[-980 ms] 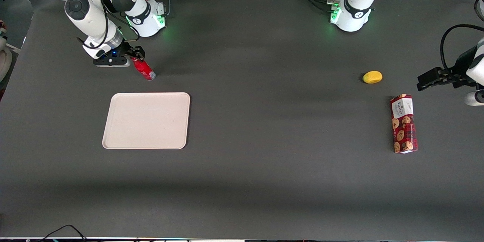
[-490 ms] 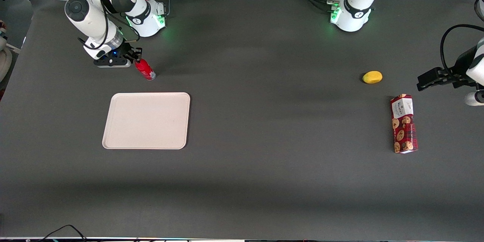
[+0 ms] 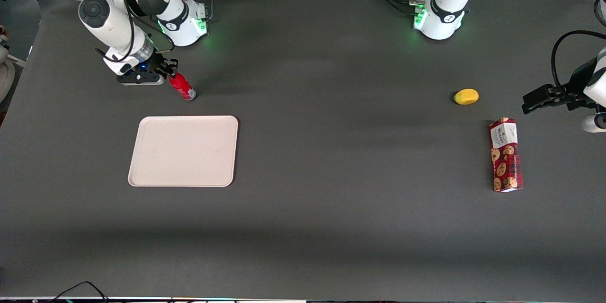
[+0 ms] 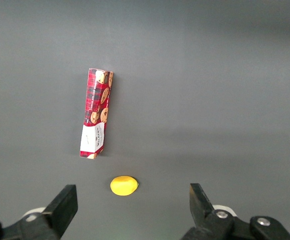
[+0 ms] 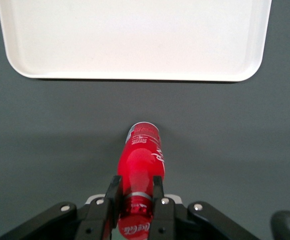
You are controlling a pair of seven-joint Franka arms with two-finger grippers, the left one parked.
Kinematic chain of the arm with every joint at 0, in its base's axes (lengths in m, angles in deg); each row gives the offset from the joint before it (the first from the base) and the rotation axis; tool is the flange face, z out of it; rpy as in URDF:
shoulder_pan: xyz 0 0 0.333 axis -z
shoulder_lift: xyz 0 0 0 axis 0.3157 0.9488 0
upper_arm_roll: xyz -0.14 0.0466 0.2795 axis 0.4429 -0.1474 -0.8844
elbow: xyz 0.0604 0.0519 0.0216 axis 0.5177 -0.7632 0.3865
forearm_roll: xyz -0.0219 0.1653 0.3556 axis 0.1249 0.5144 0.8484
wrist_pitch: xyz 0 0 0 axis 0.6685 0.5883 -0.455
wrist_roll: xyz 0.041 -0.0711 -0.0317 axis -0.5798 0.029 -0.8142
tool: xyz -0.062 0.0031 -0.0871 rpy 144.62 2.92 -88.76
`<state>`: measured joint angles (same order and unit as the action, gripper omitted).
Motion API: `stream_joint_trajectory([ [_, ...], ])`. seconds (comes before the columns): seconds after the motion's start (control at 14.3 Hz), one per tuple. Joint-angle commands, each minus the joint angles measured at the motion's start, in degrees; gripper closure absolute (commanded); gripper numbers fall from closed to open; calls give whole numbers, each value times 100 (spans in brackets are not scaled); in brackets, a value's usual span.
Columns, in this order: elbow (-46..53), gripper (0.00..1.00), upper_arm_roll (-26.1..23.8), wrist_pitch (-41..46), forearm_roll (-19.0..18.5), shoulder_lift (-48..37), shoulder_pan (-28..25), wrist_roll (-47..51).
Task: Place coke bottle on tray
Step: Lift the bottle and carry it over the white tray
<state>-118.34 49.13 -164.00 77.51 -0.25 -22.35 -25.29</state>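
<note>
**End effector clamped on the coke bottle's neck, tray waiting nearer the front camera**

We see the end effector (image 3: 169, 72) low over the dark counter (image 3: 331, 151), at the working arm's end. In the right wrist view the end effector (image 5: 136, 197) has its two fingers (image 5: 114, 196) pressed against either side of the coke bottle (image 5: 140, 170), just below the red cap, so it is clamped on the bottle's neck.

From the front camera, the coke bottle (image 3: 182, 87) leans out from the end effector at a tilt, cap end between the fingers and base end down toward the counter. We cannot tell whether the base touches the counter or hangs just above it.

The tray (image 3: 183, 150) lies flat on the counter, nearer the front camera than the end effector and apart from the bottle, with a strip of bare counter between them. In the wrist view the tray (image 5: 135, 75) shows its low rim and rounded corners, its long edge facing the bottle's base.

Well away from the end effector, toward the parked arm's end of the counter, we see a yellow lemon (image 3: 466, 96) and, nearer the front camera than the lemon, a red cookie box (image 3: 505, 155) lying flat.
</note>
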Motion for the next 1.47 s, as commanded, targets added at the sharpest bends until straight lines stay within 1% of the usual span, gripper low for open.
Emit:
stream_joint_trajectory([
  [0.0,786,100,-27,763,104,84,-19,3],
  [0.14,1453,100,-27,1316,52,153,-19,-32],
  [0.28,2532,100,-9,2097,34,530,-10,-171],
  [0.35,3077,100,26,2362,17,802,7,-294],
  [0.42,3674,100,26,2600,-79,1135,33,-435],
  [0.56,4843,100,139,3171,-378,1812,25,-576],
  [0.63,5389,100,184,3487,-414,2120,34,-733],
  [0.77,6260,100,368,3832,-484,2674,34,-1146],
  [0.84,6534,100,473,3859,-624,2929,25,-1409],
  [0.91,6658,100,587,3859,-686,3175,34,-1699],
  [1.05,6721,100,894,3632,-704,3702,34,-1921],
  [1.12,6739,100,974,3344,-704,3948,42,-1939],
  [1.19,6721,100,1010,3115,-635,4177,51,-2061],
  [1.4,6634,100,1019,2472,-625,4722,60,-2080],
])
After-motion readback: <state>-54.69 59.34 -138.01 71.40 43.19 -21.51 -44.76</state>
